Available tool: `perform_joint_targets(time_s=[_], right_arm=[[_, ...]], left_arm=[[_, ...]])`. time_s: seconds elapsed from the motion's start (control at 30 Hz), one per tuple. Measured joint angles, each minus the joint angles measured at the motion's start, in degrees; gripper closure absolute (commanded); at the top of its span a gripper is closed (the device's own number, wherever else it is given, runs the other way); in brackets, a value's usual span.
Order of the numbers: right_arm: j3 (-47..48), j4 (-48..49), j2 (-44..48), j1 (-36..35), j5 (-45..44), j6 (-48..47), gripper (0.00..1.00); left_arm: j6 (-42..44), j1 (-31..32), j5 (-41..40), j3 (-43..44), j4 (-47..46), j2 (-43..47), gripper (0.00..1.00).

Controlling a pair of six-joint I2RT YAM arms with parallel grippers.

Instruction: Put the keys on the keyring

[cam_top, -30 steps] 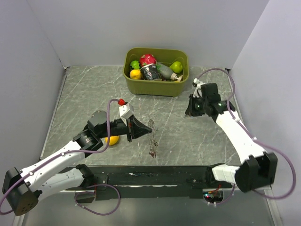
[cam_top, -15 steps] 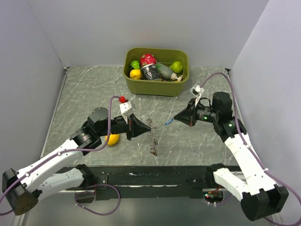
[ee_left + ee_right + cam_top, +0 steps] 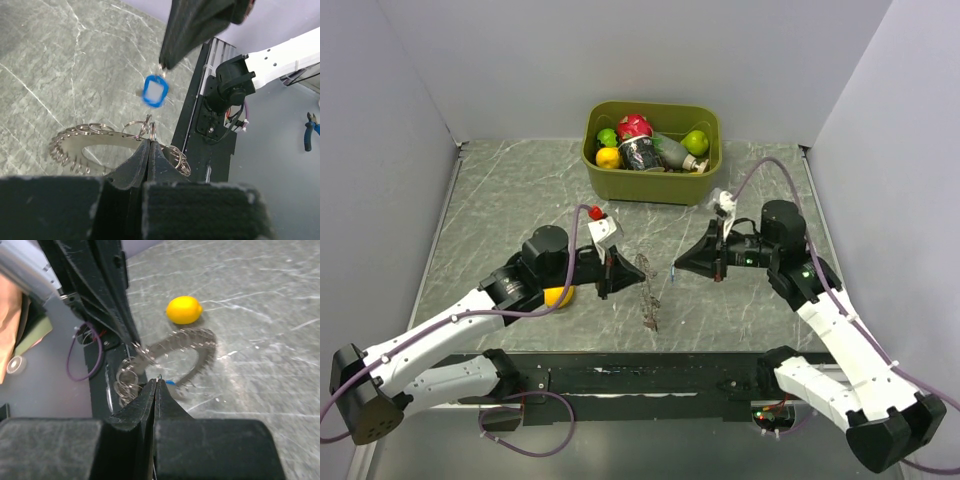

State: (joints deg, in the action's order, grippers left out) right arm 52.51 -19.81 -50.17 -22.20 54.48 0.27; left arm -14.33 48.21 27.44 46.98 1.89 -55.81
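The keyring (image 3: 647, 300) is a flat grey ring with many small wire loops along its rim (image 3: 92, 145). In the top view it shows edge-on, just right of my left gripper (image 3: 620, 272). That gripper (image 3: 149, 142) is shut on one of the rim's small loops. My right gripper (image 3: 677, 268) points left at the keyring and is shut on the thin wire loop of a blue-headed key (image 3: 154, 91). The key hangs from its tip a little to the right of the keyring. In the right wrist view only a sliver of the blue key (image 3: 170, 383) shows past my shut right gripper (image 3: 157, 381), with the keyring (image 3: 192, 340) beyond. The other keys are out of view.
A yellow lemon (image 3: 558, 297) lies on the marble table under my left arm, also visible as the lemon (image 3: 184, 309). An olive bin (image 3: 705, 186) with fruit and a can stands at the back centre. A black rail (image 3: 650, 375) runs along the near edge. Grey walls enclose the sides.
My right arm has swung left from the table's right side, carrying the blue key up to the keyring. My left gripper has barely moved, still holding the keyring.
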Motion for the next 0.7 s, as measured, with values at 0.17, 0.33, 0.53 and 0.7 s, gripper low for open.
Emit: perform_joint_targets(time_s=[0.17,0.33,0.53,0.7], right_arm=[[1.8,-2.6,-1.5,-4.8,-2.2,-2.4,1.0],[4.0,-4.5,-3.2,-8.5,-4.3,-4.6,1.0],[6.5,-7.1,-6.1,-13.2,-8.0,-6.4,1.0],[7.6,-8.3,-8.4,-16.3,-11.1,-7.4,1.0]], left_arm=[[1.0,1.7,-2.5,0.9,1.5,-0.3,0.99],[1.6,3.1,-5.1,1.9,3.2,-0.4,0.99],[1.6,4.2,-6.8,2.1,3.7,-1.0,0.99],[1.7,4.5,-7.5,2.6,4.2,-1.2,0.99]])
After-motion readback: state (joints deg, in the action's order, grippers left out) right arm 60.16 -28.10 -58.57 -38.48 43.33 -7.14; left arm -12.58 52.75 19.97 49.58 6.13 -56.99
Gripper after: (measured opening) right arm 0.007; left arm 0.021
